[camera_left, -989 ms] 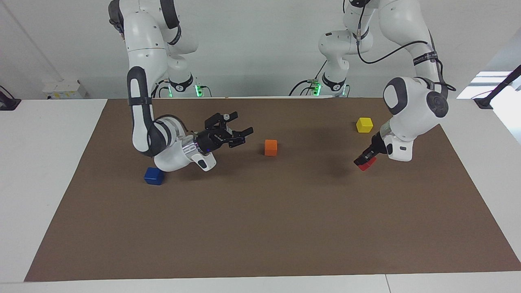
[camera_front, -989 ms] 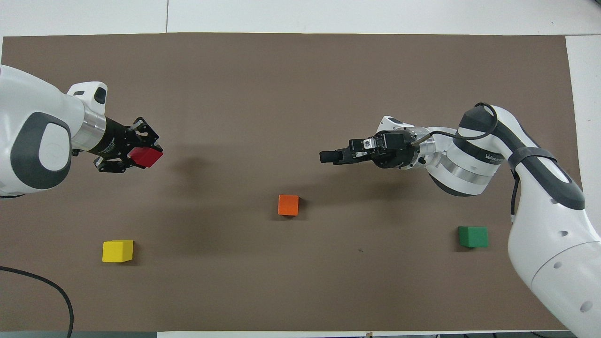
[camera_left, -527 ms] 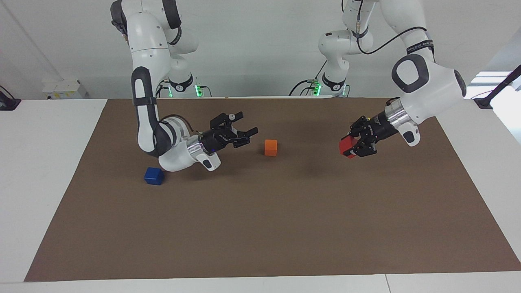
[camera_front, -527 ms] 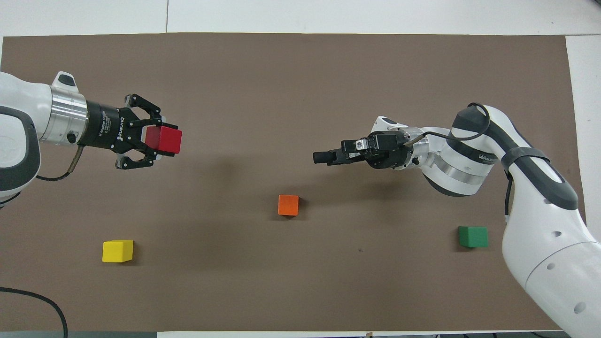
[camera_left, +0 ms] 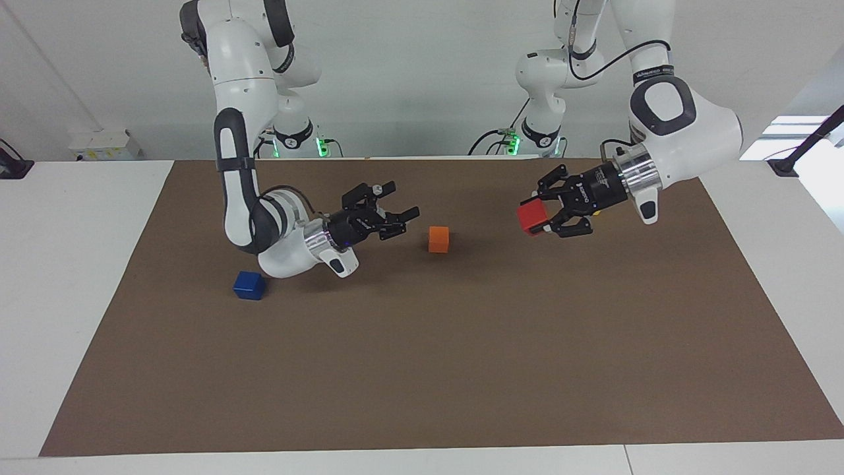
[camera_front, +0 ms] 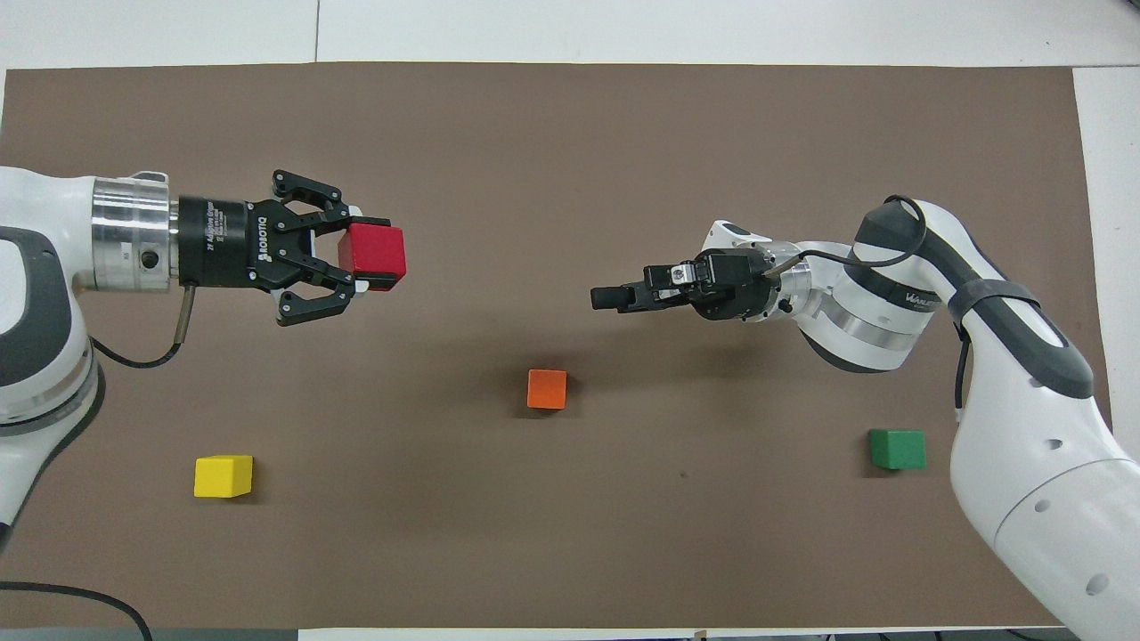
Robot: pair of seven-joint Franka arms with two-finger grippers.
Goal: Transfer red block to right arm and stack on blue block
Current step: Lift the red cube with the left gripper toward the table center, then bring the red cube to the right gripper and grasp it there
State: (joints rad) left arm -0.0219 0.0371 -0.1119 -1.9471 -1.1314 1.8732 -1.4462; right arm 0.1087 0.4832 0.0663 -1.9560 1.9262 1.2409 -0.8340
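My left gripper is shut on the red block and holds it in the air, level, pointing toward the middle of the mat. The right arm's gripper hangs open and empty above the mat, pointing back at the red block with a wide gap between them. It is over the spot beside the orange cube. The blue block lies on the mat at the right arm's end, below that arm's wrist; the overhead view hides it.
A yellow cube lies near the robots at the left arm's end. A green cube lies near the robots at the right arm's end. The brown mat covers the table.
My left gripper rose from near the mat, levelled its wrist and carried the red block toward the middle. The right gripper edged slightly toward it and stayed open.
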